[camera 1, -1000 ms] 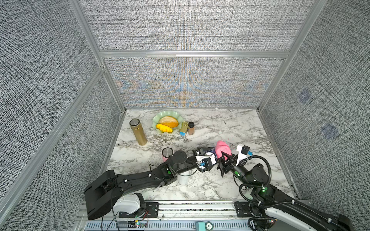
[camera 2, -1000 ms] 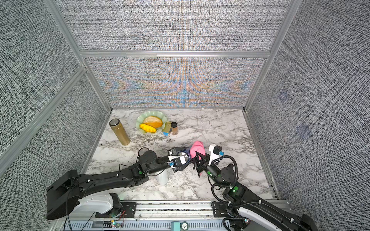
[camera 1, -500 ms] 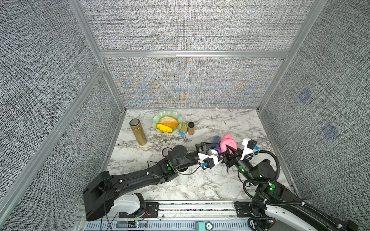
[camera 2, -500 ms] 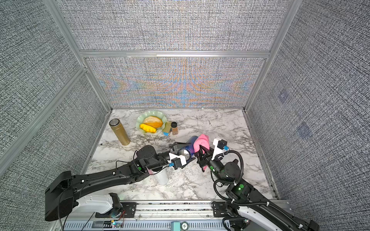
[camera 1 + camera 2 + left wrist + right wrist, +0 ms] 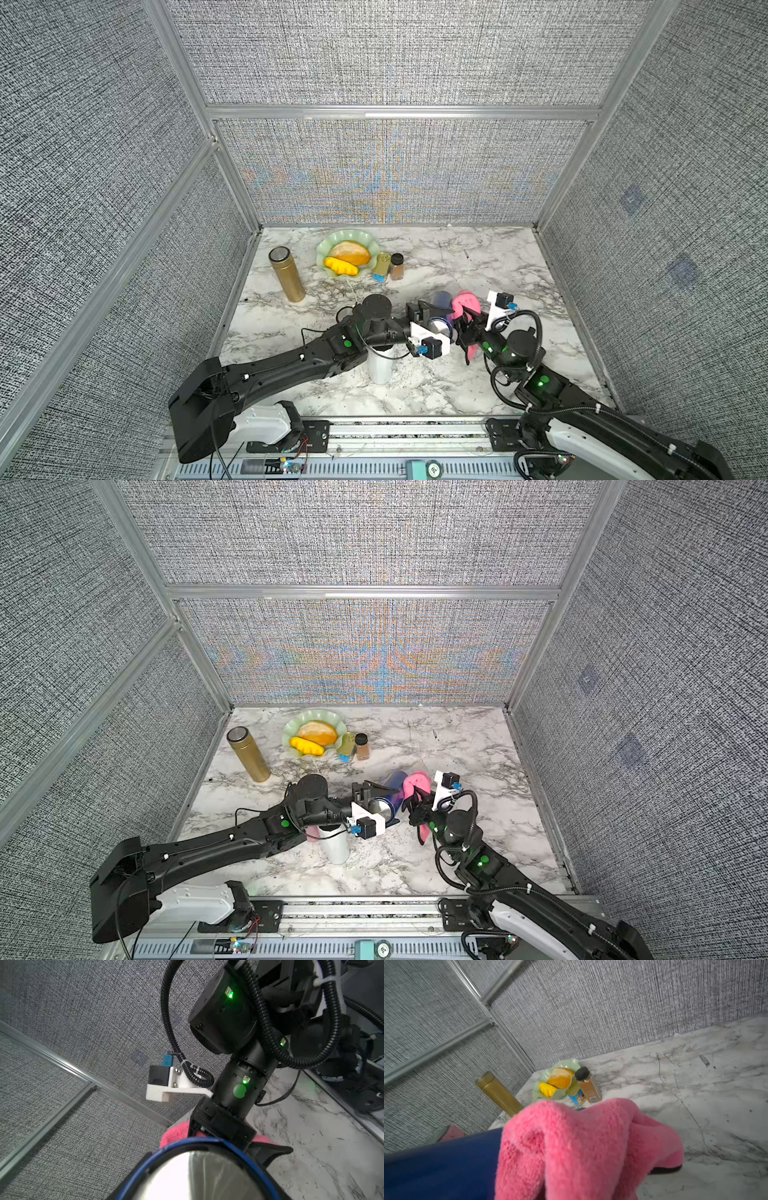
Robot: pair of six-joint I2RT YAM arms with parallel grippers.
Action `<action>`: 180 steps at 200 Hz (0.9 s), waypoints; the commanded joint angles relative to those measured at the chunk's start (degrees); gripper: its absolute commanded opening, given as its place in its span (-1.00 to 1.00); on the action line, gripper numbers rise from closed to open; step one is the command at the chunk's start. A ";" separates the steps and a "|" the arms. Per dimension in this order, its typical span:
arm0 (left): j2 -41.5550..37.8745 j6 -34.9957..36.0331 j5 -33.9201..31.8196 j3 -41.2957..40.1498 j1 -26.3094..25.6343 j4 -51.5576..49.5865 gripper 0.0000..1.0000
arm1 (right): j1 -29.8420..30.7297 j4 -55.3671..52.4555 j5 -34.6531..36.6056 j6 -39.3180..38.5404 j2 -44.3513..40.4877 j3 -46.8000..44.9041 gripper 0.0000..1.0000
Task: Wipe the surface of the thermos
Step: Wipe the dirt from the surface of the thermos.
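Marble, white with grey veins, makes the worktop (image 5: pixel 478 257) under me. My left arm (image 5: pixel 291 365) reaches in from the front left corner and my right arm (image 5: pixel 552 386) from the front right; they meet near the middle of the worktop.

My left gripper (image 5: pixel 436 324) is clamped on the blue thermos (image 5: pixel 443 300). I hold it off the worktop, tipped on its side, with its steel end (image 5: pixel 199 1176) turned toward my left wrist camera. My right gripper (image 5: pixel 467 328) is clenched on the pink cloth (image 5: pixel 466 302), whose fleecy folds drape over the thermos's blue side (image 5: pixel 442 1163); one end hangs below my fingers.

The gold flask (image 5: pixel 287 274) stands upright near the left edge, toward the back. A white tumbler (image 5: pixel 380 368) stands under my left forearm, toward the front edge. The scalloped green plate (image 5: pixel 328 241) sits at the back edge, left of its middle, and holds a bread roll (image 5: pixel 351 251) and a yellow piece (image 5: pixel 340 266). Just beside the plate are a small bottle (image 5: pixel 381 268) with a blue label and a spice jar (image 5: pixel 397 268) with a black cap and brown powder. Both carry labels, but I cannot read the print.
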 commanded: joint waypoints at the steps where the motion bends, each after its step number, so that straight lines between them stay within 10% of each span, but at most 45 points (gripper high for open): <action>1: 0.07 4.37 4.25 2.23 -0.14 4.28 -1.00 | 0.20 1.15 -10.08 0.09 -2.13 2.93 -1.00; 76: 2.60 14.04 3.26 8.97 -0.04 -8.14 -1.00 | -4.63 8.45 -9.54 4.25 5.91 -4.86 -1.00; 143: 6.69 22.06 -0.02 16.21 -0.04 -19.70 -1.00 | -4.42 0.16 -19.88 1.71 -3.91 4.74 -1.00; 180: 7.08 25.25 0.56 16.80 -0.04 -23.41 -1.00 | -4.97 -0.01 -10.29 2.47 -3.42 -0.57 -1.00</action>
